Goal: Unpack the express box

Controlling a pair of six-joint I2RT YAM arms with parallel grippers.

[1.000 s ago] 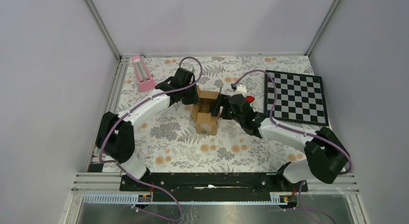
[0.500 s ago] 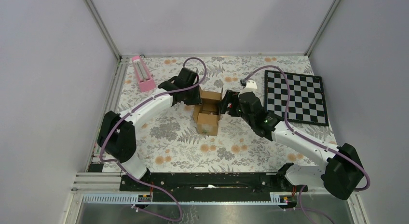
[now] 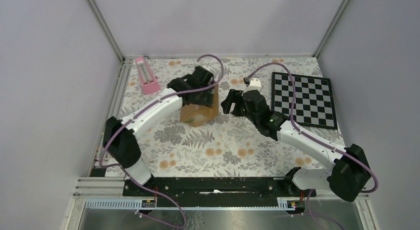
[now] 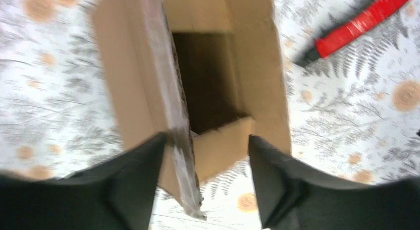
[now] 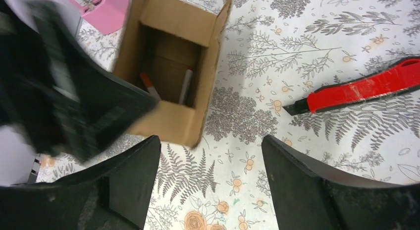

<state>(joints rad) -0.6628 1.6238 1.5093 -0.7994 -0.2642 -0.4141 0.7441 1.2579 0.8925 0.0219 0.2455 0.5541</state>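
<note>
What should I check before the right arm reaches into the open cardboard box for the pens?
1. Express box open at the top: ok.
2. Pens in view inside: ok, two lie at the bottom.
3. Right gripper free: ok, open and empty, near the box.
4. Left gripper steadying the box: cannot tell; it straddles the box's near edge, grip unclear.
5. Red cutter out of the way: ok, it lies on the table, apart from the box.
</note>
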